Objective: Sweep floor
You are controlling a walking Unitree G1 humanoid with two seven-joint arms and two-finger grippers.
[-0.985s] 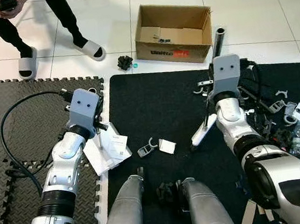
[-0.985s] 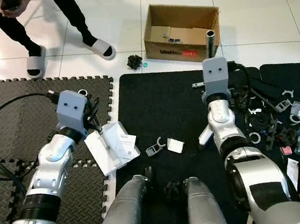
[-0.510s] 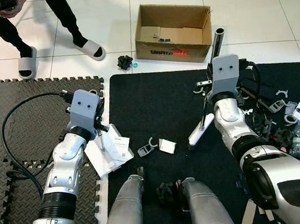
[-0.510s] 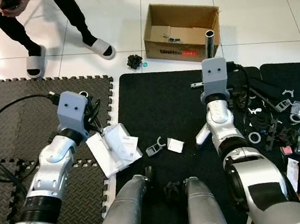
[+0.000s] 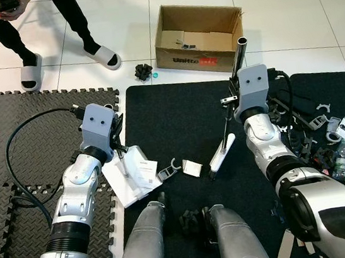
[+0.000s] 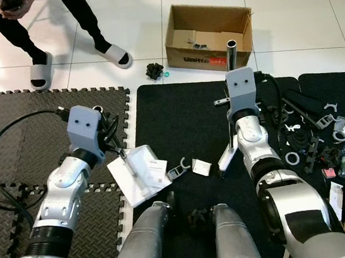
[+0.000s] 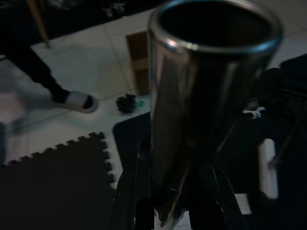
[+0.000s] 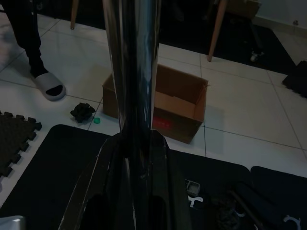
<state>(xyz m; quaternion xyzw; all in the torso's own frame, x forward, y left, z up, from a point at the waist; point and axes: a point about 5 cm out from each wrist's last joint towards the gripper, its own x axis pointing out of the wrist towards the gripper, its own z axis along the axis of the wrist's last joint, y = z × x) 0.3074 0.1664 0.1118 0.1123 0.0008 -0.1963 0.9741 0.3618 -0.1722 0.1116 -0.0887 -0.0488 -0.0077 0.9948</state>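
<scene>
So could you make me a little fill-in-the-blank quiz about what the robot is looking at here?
1. The cardboard box stands on the white ___ floor.
2. The right gripper is shut on a shiny ___ pole.
3. The person wears ___ slippers.
4. The dustpan is on the pole in the left gripper, at the mat's ___.

Missing words: tiled; metal; white; edge

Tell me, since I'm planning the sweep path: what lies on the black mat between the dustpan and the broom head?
In the left eye view, a small grey clip and a white card lie between the dustpan and the broom head.
</scene>
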